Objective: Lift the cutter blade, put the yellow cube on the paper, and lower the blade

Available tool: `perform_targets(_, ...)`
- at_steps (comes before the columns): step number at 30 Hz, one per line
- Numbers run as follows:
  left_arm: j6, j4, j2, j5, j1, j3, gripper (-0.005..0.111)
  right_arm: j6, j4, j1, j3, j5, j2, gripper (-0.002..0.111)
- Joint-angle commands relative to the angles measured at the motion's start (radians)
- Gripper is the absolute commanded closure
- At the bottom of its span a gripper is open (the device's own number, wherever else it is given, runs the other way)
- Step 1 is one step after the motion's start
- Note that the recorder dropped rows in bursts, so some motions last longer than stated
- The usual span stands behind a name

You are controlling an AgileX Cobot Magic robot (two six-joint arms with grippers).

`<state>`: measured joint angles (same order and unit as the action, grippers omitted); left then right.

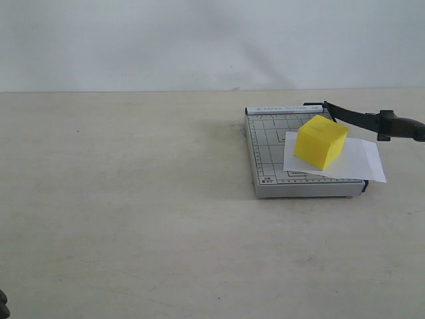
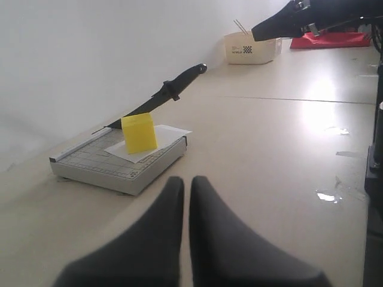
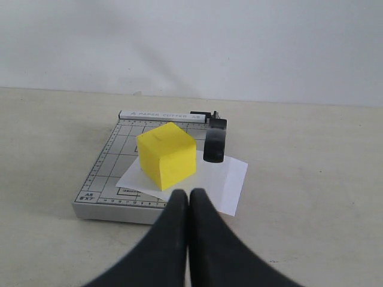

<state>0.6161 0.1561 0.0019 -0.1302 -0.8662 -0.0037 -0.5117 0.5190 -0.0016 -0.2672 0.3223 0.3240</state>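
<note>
The yellow cube (image 1: 321,141) sits on the white paper (image 1: 362,161), which lies across the grey gridded trimmer base (image 1: 265,156) and overhangs its right edge. The cutter blade (image 1: 362,119) stands raised at a slant, its thick black handle (image 1: 402,126) in the air past the base's right side. Seen from the left wrist, the cube (image 2: 139,133) stands in front of the slanted blade (image 2: 164,95). My left gripper (image 2: 187,181) is shut and empty, well short of the base. My right gripper (image 3: 189,194) is shut and empty, well back from the cube (image 3: 167,154), paper (image 3: 227,179) and end-on handle (image 3: 215,141).
A pale wall runs behind the beige table. In the left wrist view a white box (image 2: 251,46) and a red object (image 2: 332,39) sit at the table's far end, and the other arm (image 2: 311,12) hangs above it. A dark stand (image 2: 374,179) borders that side.
</note>
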Motion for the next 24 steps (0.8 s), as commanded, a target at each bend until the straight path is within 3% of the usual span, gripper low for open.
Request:
perform_targets(1,0.039,-0.019,-0.002,-0.004,-0.005,0.004,0.102,-0.003,-0.001,-0.004,0.004,-0.006,-0.004,0.108)
perform_targets(11,0.039,-0.017,-0.002,-0.002,-0.005,0.004,0.102,-0.003,-0.001,-0.004,0.004,-0.001,-0.004,0.108)
perform_targets(15,0.039,-0.017,-0.002,-0.002,0.029,0.004,0.102,-0.003,-0.001,-0.004,0.004,-0.001,-0.004,0.108)
perform_targets(21,0.039,-0.017,-0.002,-0.002,0.242,0.004,0.102,-0.003,-0.001,-0.004,0.004,-0.001,-0.004,0.108)
perform_targets(24,0.039,-0.017,-0.002,-0.002,0.410,0.004,0.102,-0.003,-0.001,-0.004,0.004,-0.002,-0.004,0.108)
